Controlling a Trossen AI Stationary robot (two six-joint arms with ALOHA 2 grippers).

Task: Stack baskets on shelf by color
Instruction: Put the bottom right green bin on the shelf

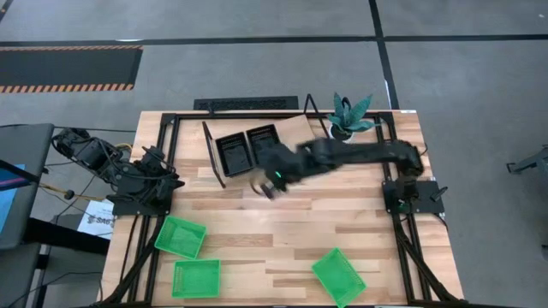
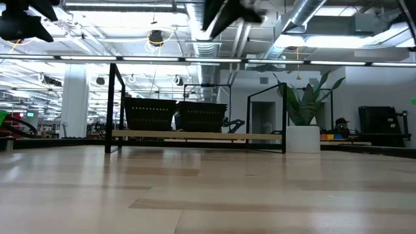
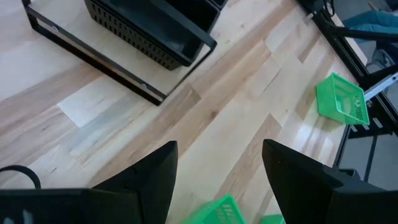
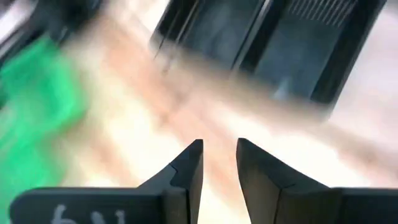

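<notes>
Table [image 1: 282, 248]: plank top carrying everything below.
Shelf [image 1: 295, 128]: at the table's far edge, the landmark here; two black stacks side by side on its left part, right part bare.
Black baskets [image 1: 235, 153] and [image 1: 264, 141]: on the shelf, nothing visible inside the top ones.
Green baskets: three on the table, well apart from the shelf, toward the near edge; [image 1: 181, 236] and [image 1: 196, 278] near-left, [image 1: 338, 275] near-right; all hold nothing.
Plant [image 1: 349, 115]: just right of the shelf.
Right gripper [image 1: 271, 186]: just in front of the shelf, fingers [image 4: 189, 167] part open, holding nothing.
Left gripper [image 3: 217, 168]: left of the shelf, fingers part open, holding nothing.
</notes>
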